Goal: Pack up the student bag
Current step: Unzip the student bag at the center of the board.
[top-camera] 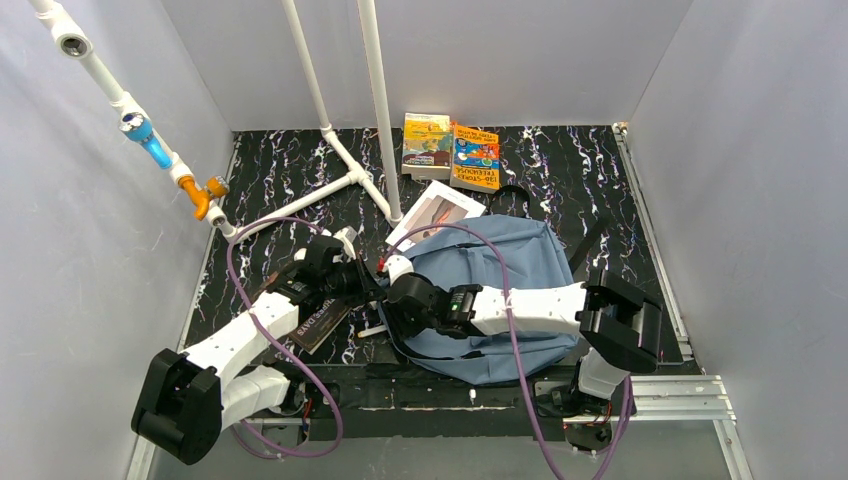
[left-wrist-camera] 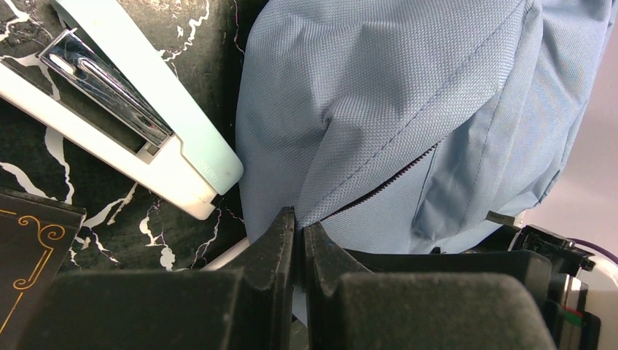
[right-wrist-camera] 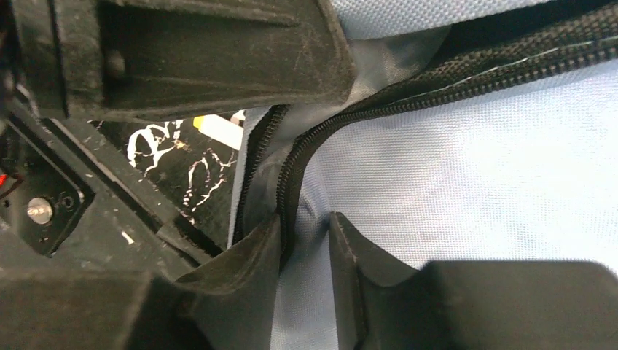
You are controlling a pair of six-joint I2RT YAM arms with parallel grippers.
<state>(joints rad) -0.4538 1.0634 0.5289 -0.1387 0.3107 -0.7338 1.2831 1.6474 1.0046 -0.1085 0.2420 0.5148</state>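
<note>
**Student bag on bench, both end effectors at its zip**

The black marbled bench [top-camera: 570, 170] carries the student bag [top-camera: 545, 255], lying flat at centre of the overhead view, just right of the arms' meeting point. Two colourful books [top-camera: 450, 150] lie at top centre, clear of the bag. A pale stapler [left-wrist-camera: 131, 109] lies upper left in the left wrist view, just beside the bag. The left end effector [left-wrist-camera: 299, 219] is pressed together, pinching bag fabric at the zip line. The right end effector [right-wrist-camera: 306, 222] is partly spread over the zip edge.
</note>
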